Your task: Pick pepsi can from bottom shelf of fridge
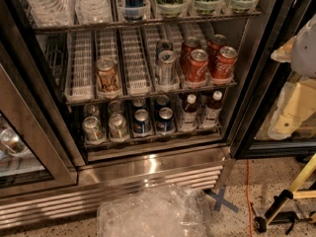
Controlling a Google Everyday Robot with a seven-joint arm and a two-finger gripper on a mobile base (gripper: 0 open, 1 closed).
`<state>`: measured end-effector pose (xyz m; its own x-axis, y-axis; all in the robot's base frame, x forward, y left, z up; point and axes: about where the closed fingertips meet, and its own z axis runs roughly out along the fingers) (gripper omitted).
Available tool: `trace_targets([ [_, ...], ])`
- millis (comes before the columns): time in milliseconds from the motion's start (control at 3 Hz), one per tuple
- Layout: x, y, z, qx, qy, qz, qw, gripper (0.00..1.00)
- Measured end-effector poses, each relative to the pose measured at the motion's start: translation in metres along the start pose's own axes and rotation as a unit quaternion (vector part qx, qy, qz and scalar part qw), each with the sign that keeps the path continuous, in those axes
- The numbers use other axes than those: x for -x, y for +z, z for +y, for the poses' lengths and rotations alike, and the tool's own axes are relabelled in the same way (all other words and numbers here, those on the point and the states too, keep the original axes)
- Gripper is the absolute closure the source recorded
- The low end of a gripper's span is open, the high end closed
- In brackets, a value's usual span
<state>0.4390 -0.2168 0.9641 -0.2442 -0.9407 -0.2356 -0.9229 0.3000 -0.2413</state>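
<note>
The fridge [148,167] stands open in front of me. On its dim bottom shelf [153,138], two dark-blue pepsi cans stand side by side at the front, one [141,122] left of the other [165,120], with more dark cans behind them. Silver cans [93,129] stand to their left and small bottles [188,111] to their right. My gripper [292,110] shows as cream-white parts at the right edge, in front of the right glass door, well right of the cans and outside the fridge.
The brighter rack above holds red cola cans [197,65], a silver can [166,67] and a brownish can [106,74]. A clear plastic bag [153,214], a blue tape cross [222,200], an orange cable [249,196] and a yellow-black stand [289,199] lie on the floor.
</note>
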Motion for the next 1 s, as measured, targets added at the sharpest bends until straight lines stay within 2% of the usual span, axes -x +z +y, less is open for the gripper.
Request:
trace_targets([
  [333,-0.012,0.026,0.01,-0.006,0.05,-0.023,0.9985,0.0],
  [667,-0.025,0.056,0.009,0.009,0.108,-0.027,0.9937,0.0],
  [1000,-0.025,0.056,0.009,0.009,0.108,-0.027,0.9937,0.0],
])
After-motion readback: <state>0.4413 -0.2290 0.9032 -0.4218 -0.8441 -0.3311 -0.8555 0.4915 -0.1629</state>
